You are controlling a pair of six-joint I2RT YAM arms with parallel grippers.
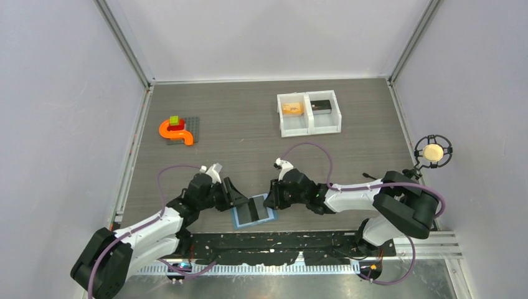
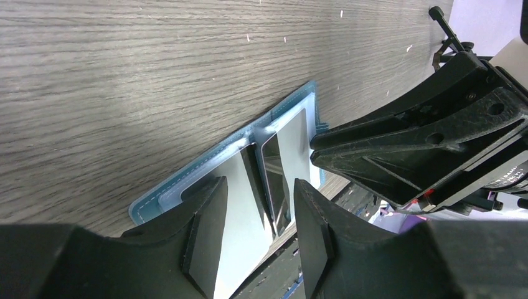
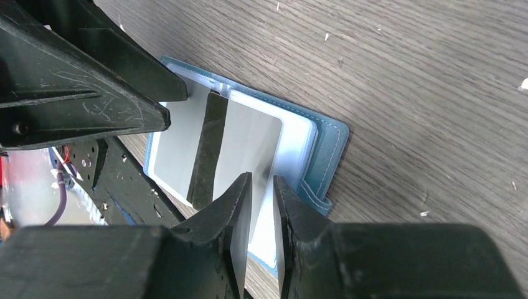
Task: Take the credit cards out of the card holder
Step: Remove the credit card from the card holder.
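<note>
The blue card holder [image 1: 254, 210] lies open between two arms. The left gripper [image 2: 258, 190] hangs spread over it. The right gripper [image 3: 260, 182] shows jaws nearly meeting, any grip impossible to tell.

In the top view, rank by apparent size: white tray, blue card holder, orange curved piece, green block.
1. white tray
2. blue card holder, though partly covered
3. orange curved piece
4. green block

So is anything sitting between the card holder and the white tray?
Nothing visible on the table: bare wood lies between the card holder and the white tray. Only the right arm's cable arcs over that stretch.
</note>
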